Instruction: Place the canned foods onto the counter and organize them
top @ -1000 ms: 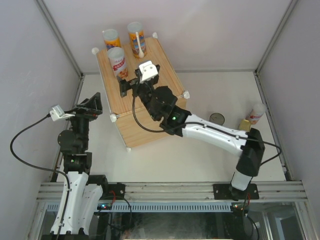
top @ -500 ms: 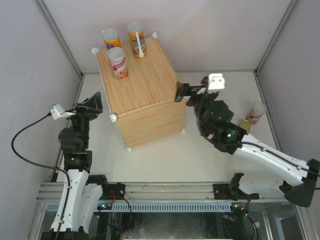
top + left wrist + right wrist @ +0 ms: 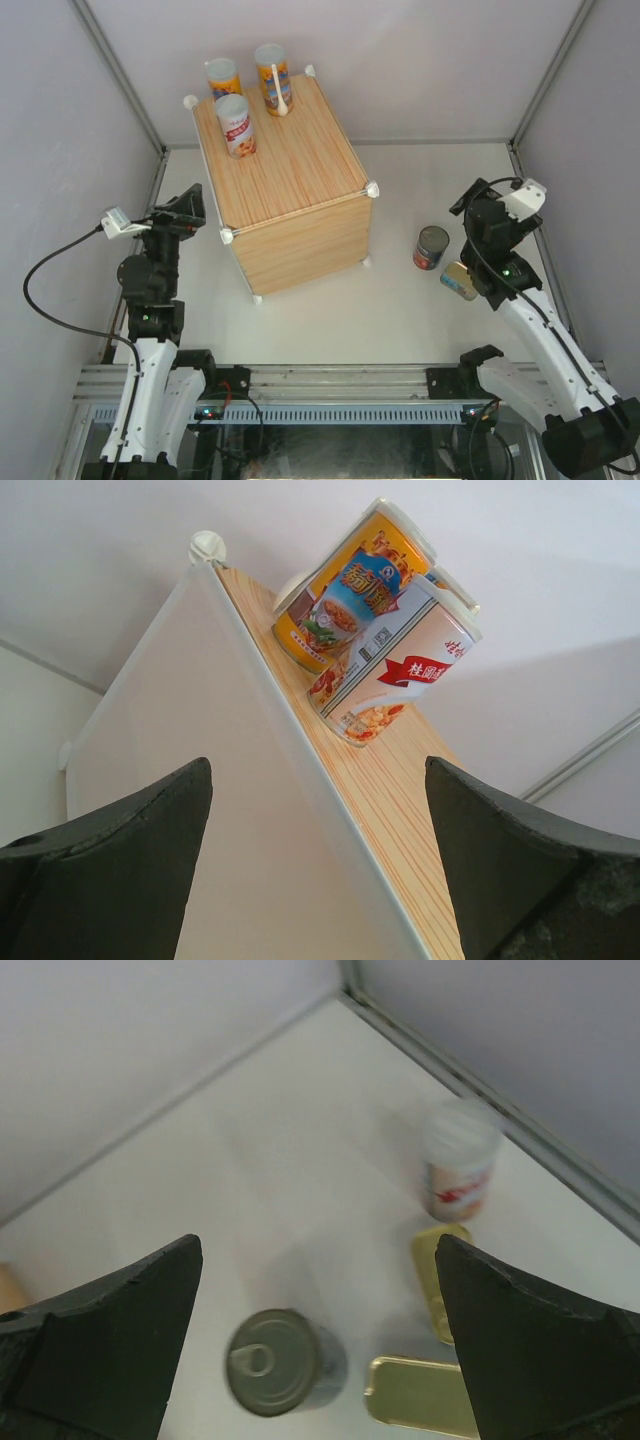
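Three tall orange and red-labelled cans (image 3: 223,78) (image 3: 272,78) (image 3: 235,125) stand at the far left corner of the wood-grain counter (image 3: 300,170). In the left wrist view two of them show, an orange can (image 3: 350,590) and a white-red one (image 3: 395,670). A dark can (image 3: 431,247) and a flat gold tin (image 3: 458,281) sit on the table to the right. My right gripper (image 3: 468,203) is open and empty above them. Its view shows the dark can (image 3: 275,1360), two gold tins (image 3: 425,1395) (image 3: 440,1275) and a pale tall can (image 3: 460,1170). My left gripper (image 3: 187,212) is open beside the counter's left edge.
Grey walls with a metal frame (image 3: 540,190) close the table on the left, back and right. The counter's white side panel (image 3: 200,830) fills the space in front of my left gripper (image 3: 318,780). The arm bases sit on a rail (image 3: 340,380) at the near edge.
My right arm has swung from over the counter's top to the right side of the table, now above the dark can and tins. The left arm has not moved.
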Controlling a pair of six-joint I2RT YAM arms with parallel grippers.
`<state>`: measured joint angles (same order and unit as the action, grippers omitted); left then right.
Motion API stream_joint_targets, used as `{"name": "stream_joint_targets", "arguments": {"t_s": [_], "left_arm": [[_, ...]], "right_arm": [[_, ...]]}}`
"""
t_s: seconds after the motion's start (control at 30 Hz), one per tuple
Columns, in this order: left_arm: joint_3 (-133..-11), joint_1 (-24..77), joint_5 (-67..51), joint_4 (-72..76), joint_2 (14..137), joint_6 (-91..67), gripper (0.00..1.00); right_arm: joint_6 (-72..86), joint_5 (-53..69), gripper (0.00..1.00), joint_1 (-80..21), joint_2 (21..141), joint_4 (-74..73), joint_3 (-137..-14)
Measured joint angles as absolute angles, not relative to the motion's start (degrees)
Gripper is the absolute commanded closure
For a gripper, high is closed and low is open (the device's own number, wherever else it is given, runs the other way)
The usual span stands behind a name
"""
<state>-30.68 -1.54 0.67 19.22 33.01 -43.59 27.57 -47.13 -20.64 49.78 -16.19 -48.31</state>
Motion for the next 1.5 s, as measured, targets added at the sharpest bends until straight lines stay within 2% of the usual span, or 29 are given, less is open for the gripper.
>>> {"name": "stream_joint_targets", "arguments": {"t_s": [0.2, 0.6, 0.83, 1.03, 1.5], "left_arm": [[-30.7, -1.5, 0.2, 19.4, 33.0, -44.5, 0.09], [-30.7, -1.5, -0.5, 20.5, 33.6, -45.5, 0.09], [-30.7, -1.5, -0.8, 20.5, 34.4, -45.9, 0.09], [-30.7, -1.5, -1.4, 20.6, 35.2, -45.9, 0.09], [-30.7, -1.5, -1.8, 20.5, 36.0, -45.9, 0.09]], "right_arm": [[33.4, -44.1, 0.0, -8.6, 51.6, -21.4, -45.3], [37.5, -42.0, 0.01, 4.8, 59.9, -19.6, -40.6], [38.5, -42.2, 0.0, 7.3, 69.1, -14.6, -41.2], [38.9, -42.8, 0.01, 8.1, 79.3, -12.7, -46.7], [38.5, -41.4, 0.03, 10.5, 87.8, -7.1, -52.5]]}}
